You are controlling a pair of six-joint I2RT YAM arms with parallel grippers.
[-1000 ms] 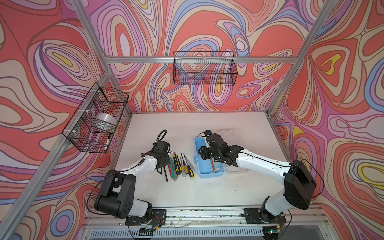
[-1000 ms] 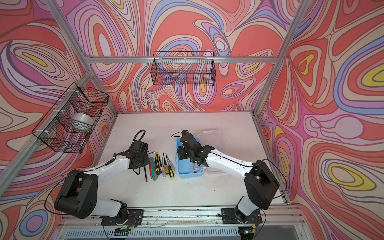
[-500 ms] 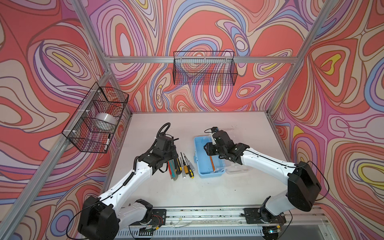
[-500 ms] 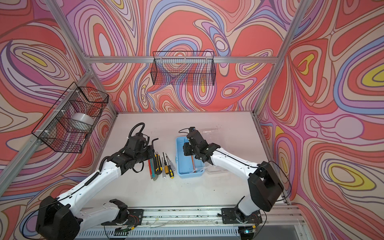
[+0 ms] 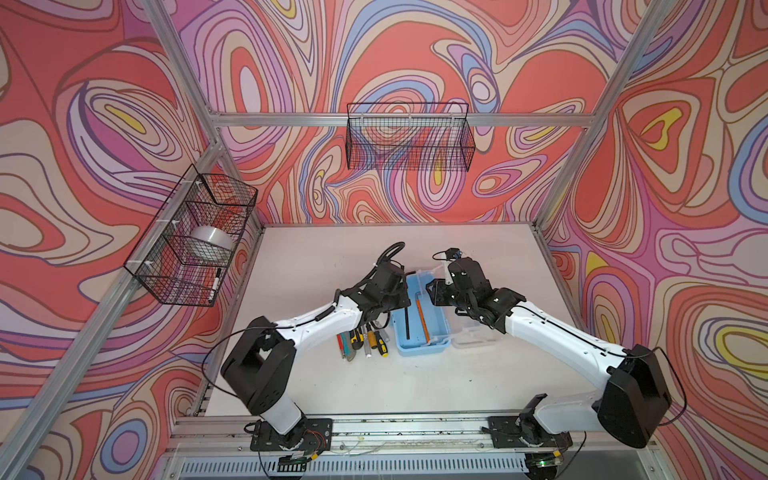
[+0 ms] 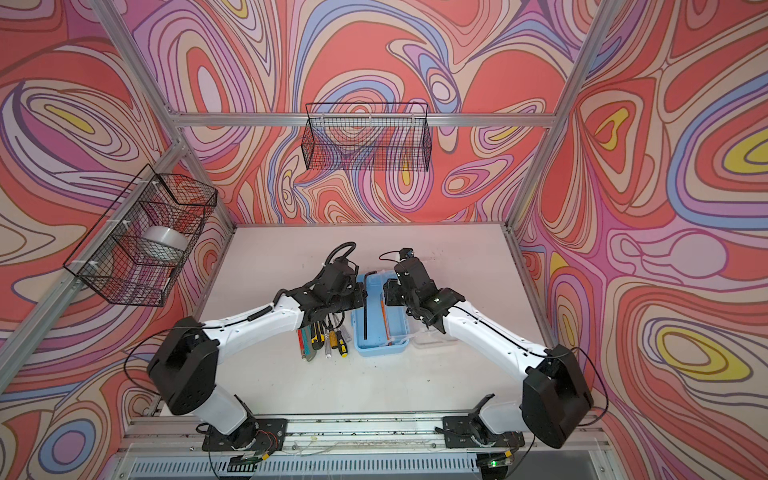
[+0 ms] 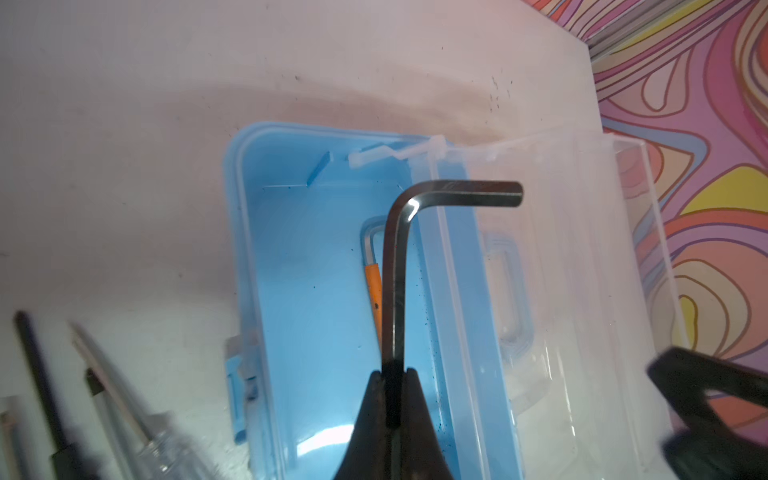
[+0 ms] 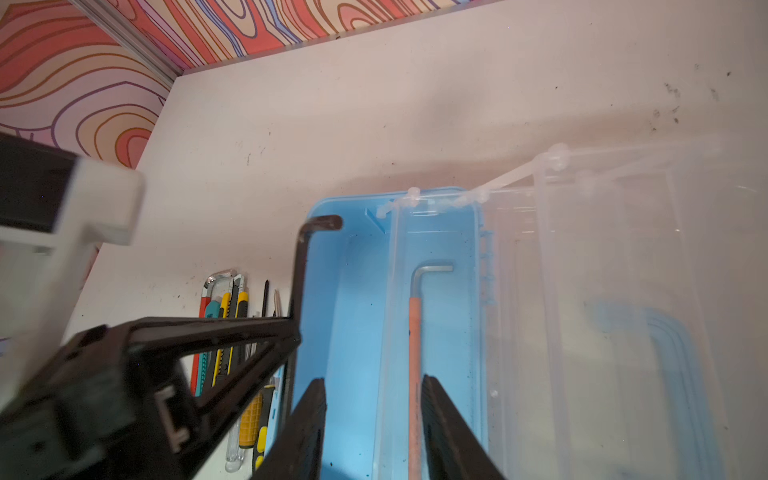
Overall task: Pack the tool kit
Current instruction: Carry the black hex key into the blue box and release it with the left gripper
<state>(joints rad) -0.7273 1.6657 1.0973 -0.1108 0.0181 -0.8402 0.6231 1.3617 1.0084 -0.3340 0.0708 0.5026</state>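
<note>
The left arm (image 5: 320,322) and the right arm (image 5: 557,332) are built alike: smooth white plastic link shells between bulky matte-black joint housings (image 5: 259,374), each bolted to a black base plate (image 5: 291,434). A thin black cable (image 6: 490,328) runs along each white link, and a ribbed black hose (image 5: 392,249) loops above the left wrist. The left gripper (image 7: 392,372) and the right gripper (image 8: 374,380) have tapering matte-black fingers. Red and orange wires (image 5: 314,439) show at the left base plate.

light bright, diffuse | soft shadows on table (image 5: 332,249) | top views bowed at edges | wrist views: near parts blurred, hex key (image 7: 395,291) glints
</note>
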